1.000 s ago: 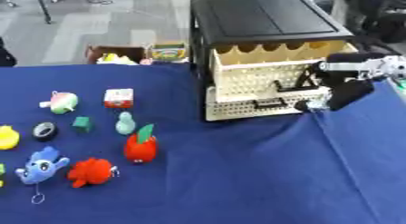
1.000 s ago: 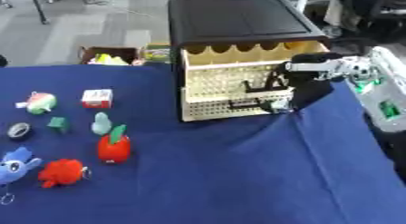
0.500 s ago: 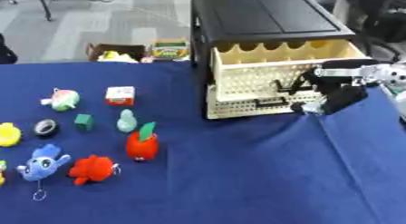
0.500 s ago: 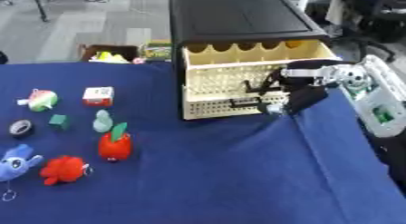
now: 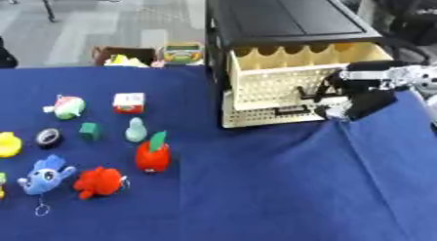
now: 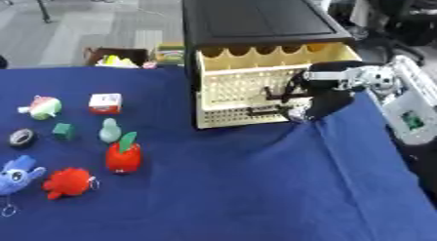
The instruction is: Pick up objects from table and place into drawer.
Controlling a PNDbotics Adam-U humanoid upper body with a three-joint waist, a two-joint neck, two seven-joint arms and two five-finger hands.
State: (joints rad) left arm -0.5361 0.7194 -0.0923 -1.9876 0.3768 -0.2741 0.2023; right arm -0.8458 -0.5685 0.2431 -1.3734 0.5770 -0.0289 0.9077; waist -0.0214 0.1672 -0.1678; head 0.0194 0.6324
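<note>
A black drawer unit [image 5: 290, 20] stands at the back of the blue table, its cream perforated upper drawer [image 5: 282, 81] pulled out a little. My right hand [image 5: 363, 101] comes in from the right, its dark fingers [image 5: 314, 92] hooked at the handle on the drawer's front. Toys lie at the left: a red apple with a green leaf [image 5: 153, 154], a red fuzzy toy [image 5: 100, 182], a blue figure [image 5: 44, 174], a teal pear [image 5: 136, 130], a green cube [image 5: 89, 130], a black ring [image 5: 49, 137], a yellow duck [image 5: 8, 145], a red-and-white box [image 5: 129, 102] and a green round toy [image 5: 67, 107]. No left hand shows.
Blue cloth [image 5: 282, 186] covers the table in front of the drawer unit. A cardboard box with things in it [image 5: 128, 54] sits on the floor behind the table. A white part of my right arm shows at the right edge.
My right hand has stayed in place at the drawer front. The toys have not moved.
</note>
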